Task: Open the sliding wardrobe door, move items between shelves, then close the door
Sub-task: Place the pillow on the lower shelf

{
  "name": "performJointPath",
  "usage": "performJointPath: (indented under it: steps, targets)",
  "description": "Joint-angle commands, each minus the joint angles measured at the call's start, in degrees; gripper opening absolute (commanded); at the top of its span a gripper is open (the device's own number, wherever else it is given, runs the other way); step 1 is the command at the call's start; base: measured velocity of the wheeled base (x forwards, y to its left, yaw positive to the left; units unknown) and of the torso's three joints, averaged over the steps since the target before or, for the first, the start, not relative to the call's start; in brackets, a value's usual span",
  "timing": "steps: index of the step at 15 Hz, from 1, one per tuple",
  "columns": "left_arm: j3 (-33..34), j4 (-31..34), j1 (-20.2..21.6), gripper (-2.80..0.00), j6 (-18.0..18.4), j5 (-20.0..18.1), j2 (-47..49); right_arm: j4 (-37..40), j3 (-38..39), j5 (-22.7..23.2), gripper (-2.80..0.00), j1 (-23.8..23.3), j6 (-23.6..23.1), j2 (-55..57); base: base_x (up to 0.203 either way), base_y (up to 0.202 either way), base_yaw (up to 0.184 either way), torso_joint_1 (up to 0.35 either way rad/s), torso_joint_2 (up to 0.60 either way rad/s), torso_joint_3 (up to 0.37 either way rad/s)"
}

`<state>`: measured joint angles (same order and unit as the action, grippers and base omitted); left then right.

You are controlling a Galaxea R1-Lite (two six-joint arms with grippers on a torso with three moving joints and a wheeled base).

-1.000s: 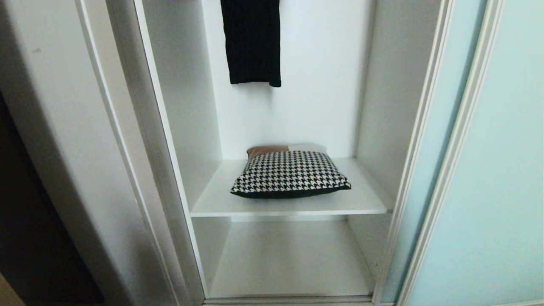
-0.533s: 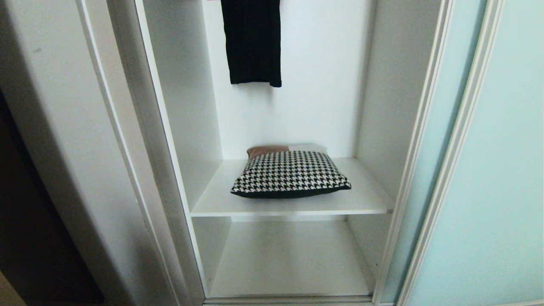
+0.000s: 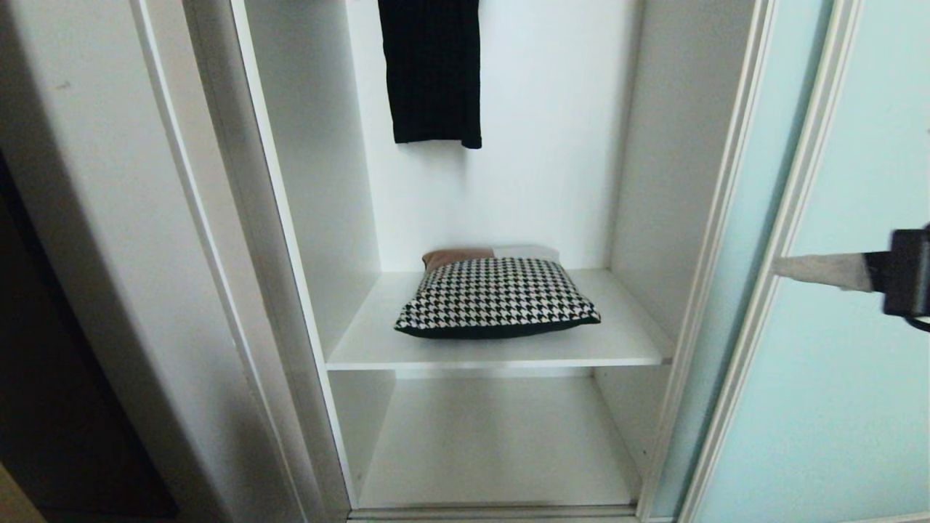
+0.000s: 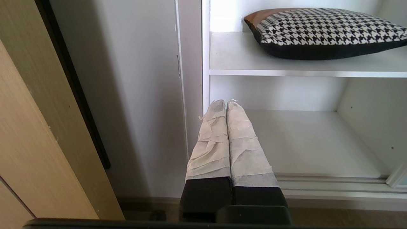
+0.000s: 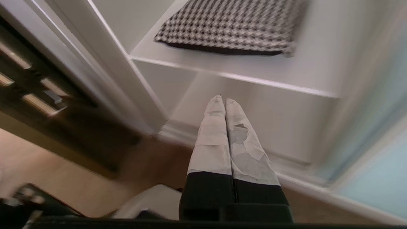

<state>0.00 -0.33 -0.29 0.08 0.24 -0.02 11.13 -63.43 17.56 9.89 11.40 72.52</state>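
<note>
The pale aqua sliding wardrobe door (image 3: 843, 305) stands slid to the right, and the wardrobe inside is in plain sight. A houndstooth cushion (image 3: 497, 296) with a rust-brown patch lies flat on the upper white shelf (image 3: 625, 341). The lower shelf (image 3: 494, 450) beneath it is bare. My right gripper (image 3: 781, 266) is at the right edge of the head view, in front of the door's frame, shut and holding nothing. In its wrist view the right gripper (image 5: 222, 100) points toward the lower compartment. My left gripper (image 4: 225, 102) is shut and parked low by the wardrobe's left post.
A black garment (image 3: 432, 73) hangs above the cushion at the back. The wardrobe's white left side panel (image 3: 109, 218) borders a dark gap. A ridged floor track (image 4: 330, 183) runs along the wardrobe's foot. Wooden floor (image 5: 63, 178) lies in front.
My right gripper has come into the head view from the right, level with the cushion shelf. The cushion, the door and the left arm have stayed where they were.
</note>
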Motion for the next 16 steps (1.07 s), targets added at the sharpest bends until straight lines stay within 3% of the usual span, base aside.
performJointPath:
  steps: [1, 9, 11, 12, 16]
  targets:
    - [0.0, 0.0, 0.0, -2.8, 0.0, 0.0, 0.0, -0.5, -7.1, 0.3, -2.8, 2.4, 2.9, 17.4, 0.0, 0.0, 0.0, 0.0, 0.0, 0.0]
    - [0.0, 0.0, -0.1, -2.8, 0.0, 0.0, 0.0, -0.8, -28.7, 0.3, -2.8, 6.0, 14.9, 48.1, 0.0, 0.0, 0.0, 0.0, 0.0, 0.0]
    - [0.0, 0.0, 0.0, -2.8, 0.0, 0.0, 0.0, 0.0, -33.8, 0.2, -2.8, 6.4, 16.1, 52.8, 0.0, 0.0, 0.0, 0.0, 0.0, 0.0]
    - [0.0, 0.0, 0.0, -2.8, 0.0, 0.0, 0.0, 1.0, -36.7, 0.1, 0.0, 6.4, 16.3, 54.8, 0.0, 0.0, 0.0, 0.0, 0.0, 0.0]
    - [0.0, 0.0, 0.0, -2.8, 0.0, 0.0, 0.0, 5.7, -47.1, 0.1, 0.0, 3.7, 17.6, 62.7, 0.0, 0.0, 0.0, 0.0, 0.0, 0.0]
